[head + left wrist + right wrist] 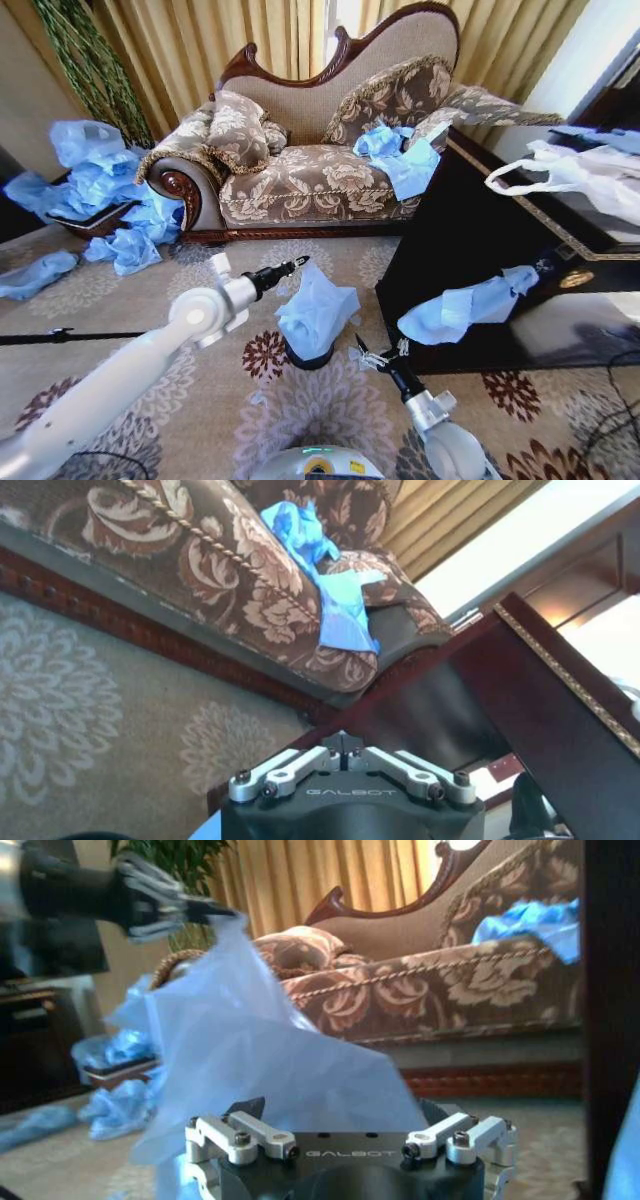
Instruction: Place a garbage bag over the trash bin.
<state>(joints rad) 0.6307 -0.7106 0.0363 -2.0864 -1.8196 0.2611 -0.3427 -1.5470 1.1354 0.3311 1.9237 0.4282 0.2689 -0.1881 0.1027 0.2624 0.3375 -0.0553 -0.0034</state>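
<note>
Two grippers work one thin, crinkly light-blue plastic garbage bag [317, 308], hanging above the small black cylindrical trash bin [308, 357] on the patterned carpet [330, 410]; nothing inside the bin shows. I judge the covering step not yet begun. The left gripper [296, 265], at the bag's eleven o'clock, is clamped on its top corner. The right gripper [364, 352], at four o'clock, stands apart and empty. Next, the right gripper needs to take hold of the bag too.

The head view looks forward and down from above at the carpet [330, 410], sofa [300, 180] and dark cabinet [470, 240]. The left wrist view faces the sofa's far end and cabinet closely. The right wrist view sits low, facing the sofa.
</note>
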